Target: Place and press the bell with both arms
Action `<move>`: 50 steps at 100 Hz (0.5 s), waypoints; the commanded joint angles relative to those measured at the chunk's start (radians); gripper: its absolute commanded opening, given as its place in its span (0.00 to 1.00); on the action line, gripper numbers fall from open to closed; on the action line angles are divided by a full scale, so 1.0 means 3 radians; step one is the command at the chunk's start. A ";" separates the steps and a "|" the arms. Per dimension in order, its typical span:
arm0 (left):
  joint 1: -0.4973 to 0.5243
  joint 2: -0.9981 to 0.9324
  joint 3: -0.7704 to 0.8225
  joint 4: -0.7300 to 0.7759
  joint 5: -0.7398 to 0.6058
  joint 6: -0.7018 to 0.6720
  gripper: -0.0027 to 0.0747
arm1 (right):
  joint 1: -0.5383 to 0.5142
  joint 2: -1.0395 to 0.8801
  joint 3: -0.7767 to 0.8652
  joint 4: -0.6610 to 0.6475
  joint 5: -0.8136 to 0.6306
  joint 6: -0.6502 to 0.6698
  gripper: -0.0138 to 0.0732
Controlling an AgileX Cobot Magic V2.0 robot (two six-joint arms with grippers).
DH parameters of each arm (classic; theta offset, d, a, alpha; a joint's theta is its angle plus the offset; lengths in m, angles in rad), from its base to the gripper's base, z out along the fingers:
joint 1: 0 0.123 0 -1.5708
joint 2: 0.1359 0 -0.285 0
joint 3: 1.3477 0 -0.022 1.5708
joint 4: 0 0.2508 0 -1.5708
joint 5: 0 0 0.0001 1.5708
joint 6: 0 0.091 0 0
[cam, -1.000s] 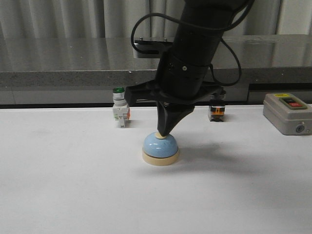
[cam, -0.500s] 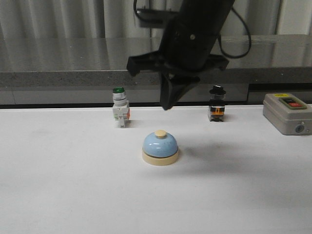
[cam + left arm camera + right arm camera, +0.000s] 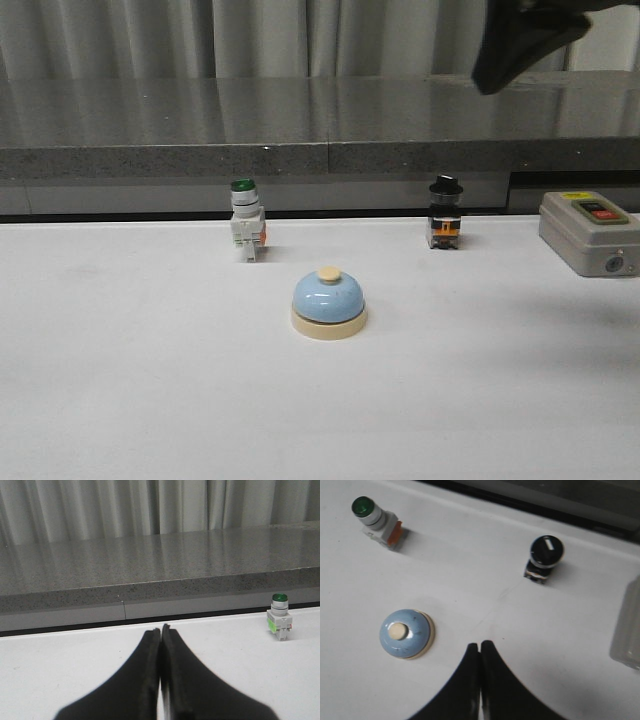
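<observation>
Both grippers had their fingers pressed together on nothing: the right gripper (image 3: 479, 647) hung high above the white table (image 3: 140, 400), well clear of everything, and the left gripper (image 3: 160, 632) hung high over the table too. One bell (image 3: 329, 304) stood alone at the table's middle, button up, touched by neither arm. Behind it stood two small switches, one green-capped (image 3: 245, 220) and one black-capped (image 3: 445, 213). One grey box (image 3: 590, 232) sat at the right edge.
</observation>
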 commanded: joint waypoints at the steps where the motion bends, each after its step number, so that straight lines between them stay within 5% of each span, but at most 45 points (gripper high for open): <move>1: 0.0000 -0.0096 0.0143 -0.0006 -0.0301 -0.0020 0.01 | -0.0155 -0.0443 0.0177 -0.0025 -0.0246 -0.0029 0.09; 50: 0.0000 -0.0096 0.0143 -0.0006 -0.0301 -0.0020 0.01 | -0.0689 -0.2414 0.1740 -0.0025 -0.0799 -0.0029 0.09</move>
